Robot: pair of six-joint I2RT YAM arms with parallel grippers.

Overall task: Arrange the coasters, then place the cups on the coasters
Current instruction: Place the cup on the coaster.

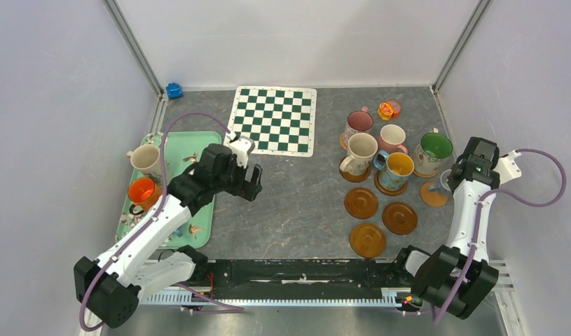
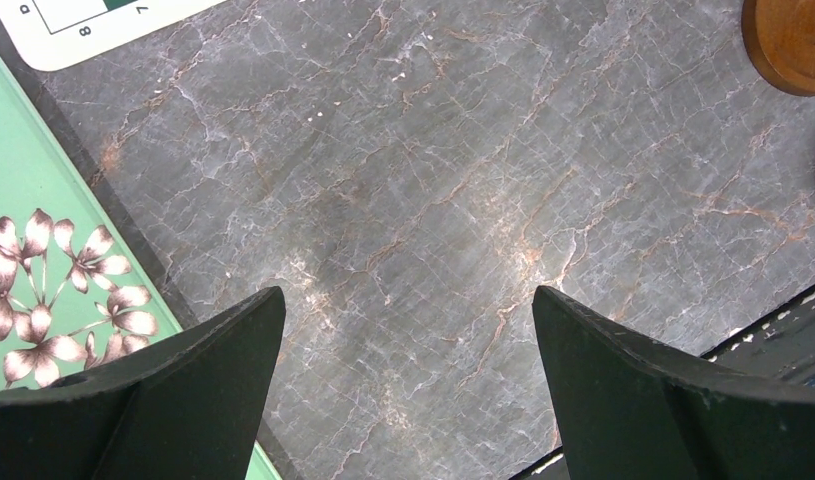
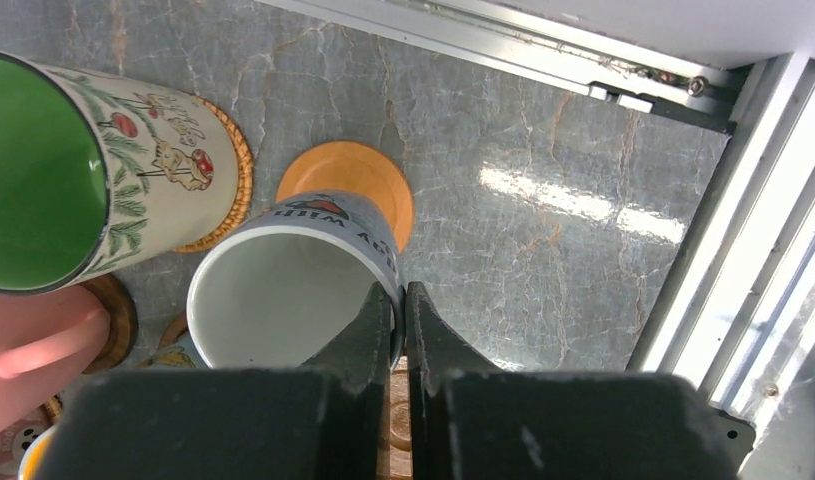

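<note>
right tool pinches white mug rim | left tool wide, empty | risk: mug may pivot, miss orange coaster ahead, knock green-lined mug at tool's left

"7", "8" on chequered mat

My right pincer hides the near rim of the grey cup; beneath, maybe a coaster, only a brown strip shows.

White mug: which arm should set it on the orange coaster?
Right, most likely. The right fingers are shut on the rim of the white mug, right at the orange coaster. The left fingers hang open over bare table by the tray.
</note>
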